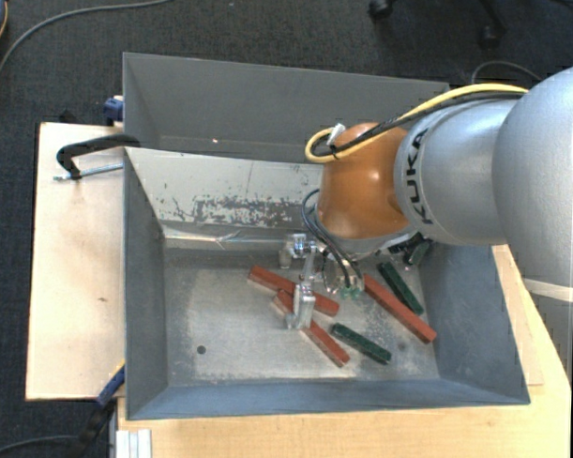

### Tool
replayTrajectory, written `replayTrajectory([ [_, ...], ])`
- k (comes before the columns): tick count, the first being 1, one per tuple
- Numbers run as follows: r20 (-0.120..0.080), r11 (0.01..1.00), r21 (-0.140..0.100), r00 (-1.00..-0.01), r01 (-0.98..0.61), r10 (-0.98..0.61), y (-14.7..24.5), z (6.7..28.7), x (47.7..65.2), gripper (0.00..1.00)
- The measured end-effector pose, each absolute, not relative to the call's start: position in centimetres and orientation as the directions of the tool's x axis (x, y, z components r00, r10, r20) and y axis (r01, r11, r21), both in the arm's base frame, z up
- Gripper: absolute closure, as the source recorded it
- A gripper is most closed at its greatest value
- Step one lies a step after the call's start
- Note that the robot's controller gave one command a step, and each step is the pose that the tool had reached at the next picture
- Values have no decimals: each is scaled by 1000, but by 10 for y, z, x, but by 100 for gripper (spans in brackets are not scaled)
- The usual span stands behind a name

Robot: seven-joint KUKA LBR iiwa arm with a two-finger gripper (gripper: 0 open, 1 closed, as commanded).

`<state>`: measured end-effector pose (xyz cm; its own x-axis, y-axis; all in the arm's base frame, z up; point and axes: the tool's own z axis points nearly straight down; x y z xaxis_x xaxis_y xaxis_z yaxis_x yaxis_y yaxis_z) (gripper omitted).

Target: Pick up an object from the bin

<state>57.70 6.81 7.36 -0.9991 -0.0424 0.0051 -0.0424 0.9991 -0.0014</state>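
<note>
The grey metal bin [262, 393] holds a small scatter of flat sticks on its floor, all toward the right half. Nearest the front wall lies a short red stick [326, 346], with a dark green stick [363, 344] just beside it on the right. Behind these my pincer [302, 313] is down at the floor's middle, its tip against a crossed pair of red sticks [317, 303]; whether it is spread or pressed together I cannot tell, nor whether anything is pinched. To its right a long red stick [402, 314] lies slanted, with a second green stick [400, 286] beside it, partly under my wrist. Another red stick [268, 279] points left. Farthest stands the scuffed back wall [232, 189].
</note>
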Motion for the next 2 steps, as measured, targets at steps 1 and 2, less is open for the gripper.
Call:
replayTrajectory([
  [1,-6,965,0,-965,-263,-263,42,72,589,0],
  [2,-6,965,0,-965,-263,-263,42,74,590,100],
])
